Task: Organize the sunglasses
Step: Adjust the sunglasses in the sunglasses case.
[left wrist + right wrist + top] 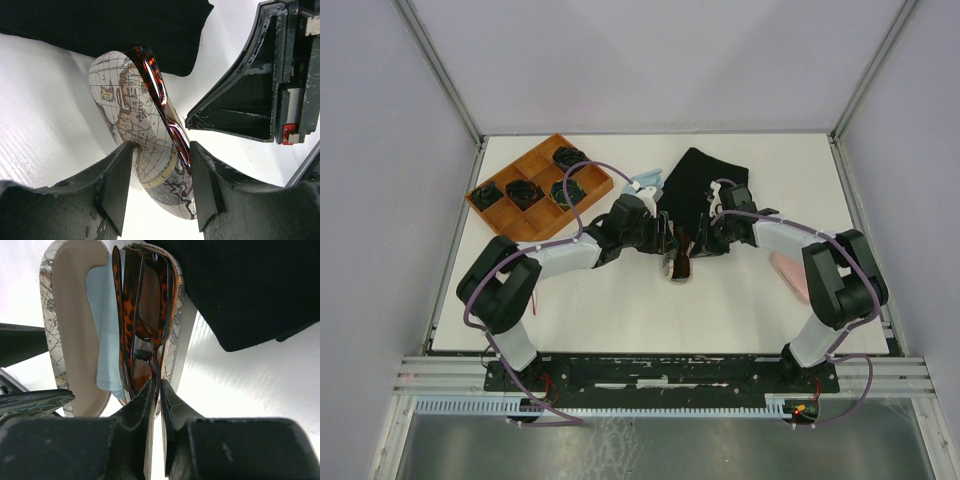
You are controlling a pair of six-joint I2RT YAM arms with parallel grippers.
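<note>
A pair of sunglasses (145,305) with a tortoiseshell frame and brown lenses stands on edge in an open map-printed glasses case (75,340), next to a light blue cloth (102,325). My right gripper (159,382) is shut on the thin dark part of the frame at the case's near end. The left gripper (161,150) is part open across the case's shell (130,110), with the sunglasses (157,90) showing along its rim. In the top view both grippers, left (665,240) and right (698,245), meet over the case (678,270) at the table's middle.
A black cloth (700,180) lies just behind the case. An orange compartment tray (496,217) with dark items sits at the back left. A pink case (788,275) lies at the right by my right arm, and a light blue item (645,183) sits beside the cloth.
</note>
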